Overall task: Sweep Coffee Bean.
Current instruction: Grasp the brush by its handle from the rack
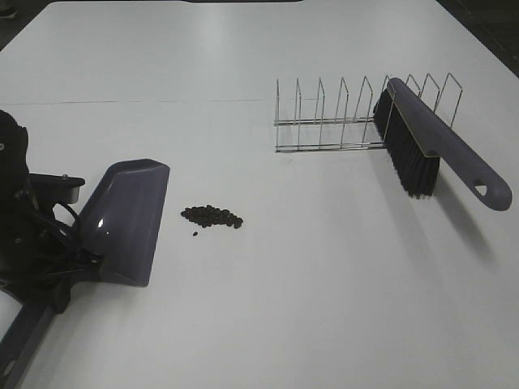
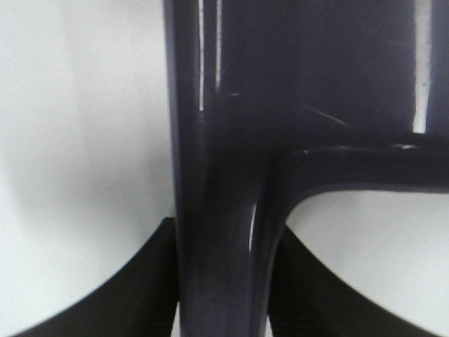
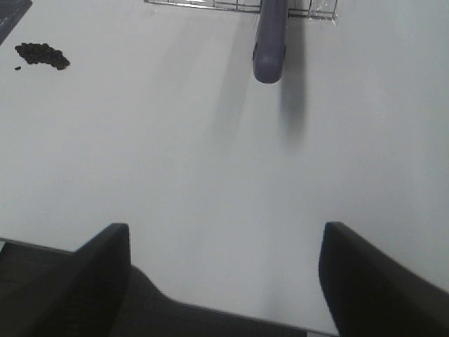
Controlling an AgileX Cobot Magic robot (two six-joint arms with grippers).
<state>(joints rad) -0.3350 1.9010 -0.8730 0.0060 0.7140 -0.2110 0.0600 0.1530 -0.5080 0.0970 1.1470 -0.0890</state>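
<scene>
Purple dustpan [image 1: 128, 215] in low left gripper [image 2: 223, 298]

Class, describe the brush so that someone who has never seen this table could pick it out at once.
On the white table, find the wire rack at the far right. The brush leans across its right end, handle jutting toward the near side. Unlike the purple dustpan at the left, it is long and narrow with black bristles.

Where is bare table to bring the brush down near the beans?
Wide bare table lies between the coffee beans and the brush, camera-side of the wire rack. Tight only between dustpan and beans.
</scene>
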